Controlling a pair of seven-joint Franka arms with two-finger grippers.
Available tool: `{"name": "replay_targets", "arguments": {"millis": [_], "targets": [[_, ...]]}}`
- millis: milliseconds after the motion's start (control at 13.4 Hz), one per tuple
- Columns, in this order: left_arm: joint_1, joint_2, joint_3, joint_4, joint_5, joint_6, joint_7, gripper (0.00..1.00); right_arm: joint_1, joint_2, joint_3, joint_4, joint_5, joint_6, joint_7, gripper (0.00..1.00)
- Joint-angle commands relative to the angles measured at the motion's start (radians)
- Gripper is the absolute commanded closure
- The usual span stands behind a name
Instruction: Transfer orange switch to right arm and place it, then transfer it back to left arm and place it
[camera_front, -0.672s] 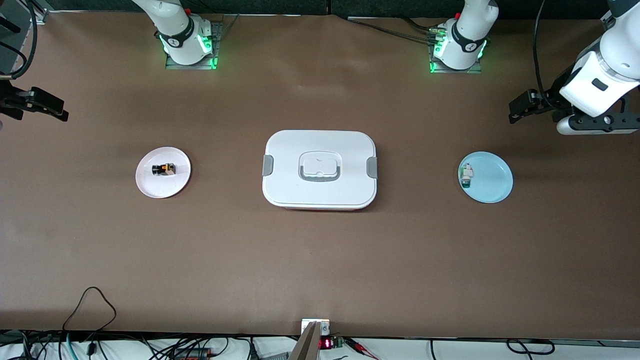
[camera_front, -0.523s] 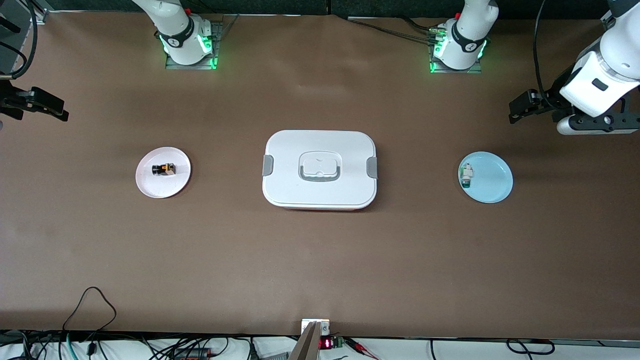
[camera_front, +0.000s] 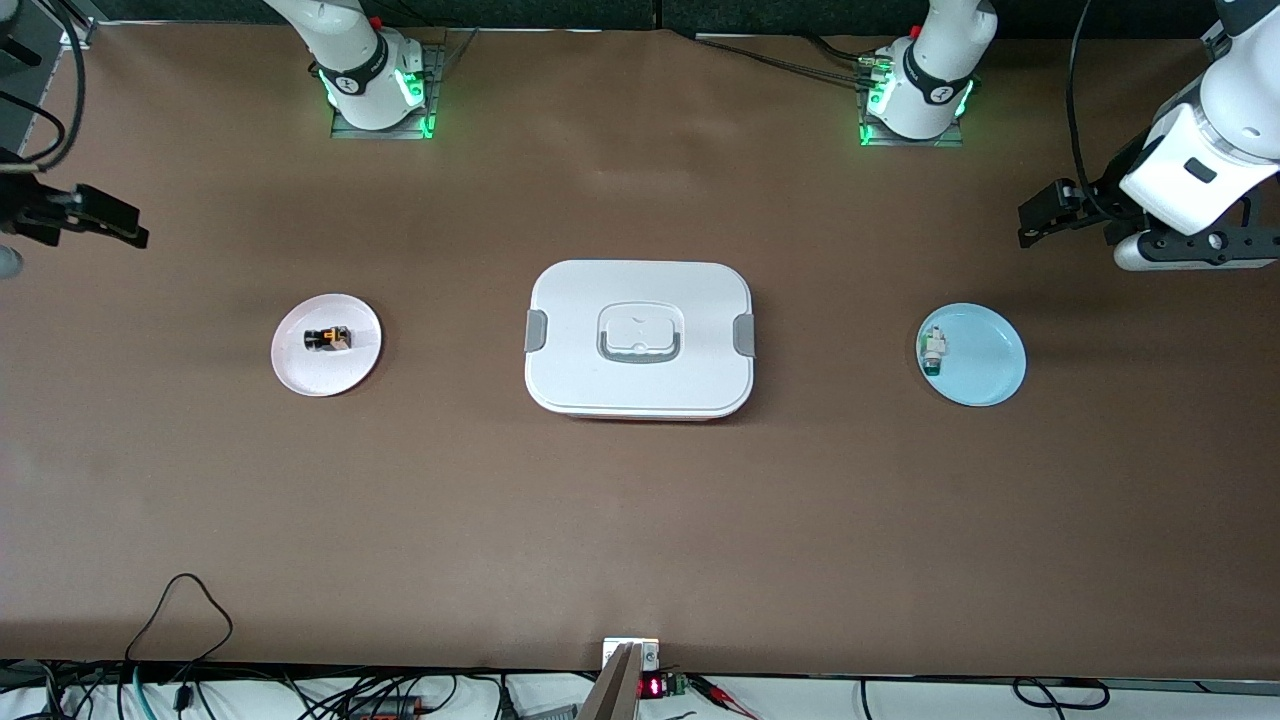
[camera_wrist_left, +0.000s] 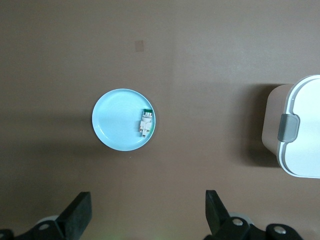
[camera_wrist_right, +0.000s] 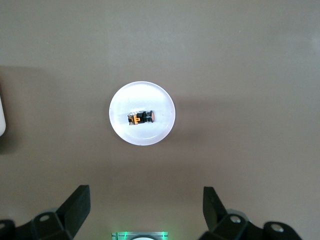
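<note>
The orange switch (camera_front: 328, 339) (camera_wrist_right: 141, 117) lies on a small white plate (camera_front: 322, 377) (camera_wrist_right: 142, 95) toward the right arm's end of the table. The box (camera_front: 640, 338) (camera_wrist_left: 301, 130) stands shut in the middle of the table. My right gripper (camera_front: 125, 226) (camera_wrist_right: 146, 196) hangs open and empty high over the table's end, with the white plate in its wrist view. My left gripper (camera_front: 1035, 222) (camera_wrist_left: 147, 200) hangs open and empty over the table's other end, near a light blue plate (camera_front: 985, 365) (camera_wrist_left: 114, 117).
A small white-and-green component (camera_front: 932, 351) (camera_wrist_left: 145, 122) lies on the blue plate. The two arm bases (camera_front: 378, 85) (camera_front: 915, 90) glow green along the table edge farthest from the front camera. Cables (camera_front: 180, 610) and a small display (camera_front: 650, 686) sit at the nearest edge.
My right gripper has shifted slightly toward the middle of the table. The left arm, the box, both plates and the switch have not moved.
</note>
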Motion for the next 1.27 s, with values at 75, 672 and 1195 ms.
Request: {"name": "replay_targets", "arguments": {"millis": [75,672,1195], "targets": [[0.001,0.007,0.004,0.018,-0.009,-0.009,0.011,0.00,0.010,0.066,-0.001,0.019,0.003,-0.020,-0.012,0.00],[0.002,0.007,0.004,0.018,-0.009,-0.010,0.011,0.00,0.030,0.213,-0.001,0.018,0.024,0.115,0.000,0.00],[0.004,0.007,0.004,0.018,-0.012,-0.010,0.013,0.00,0.013,0.220,-0.004,-0.342,0.023,0.498,0.003,0.00]]}}
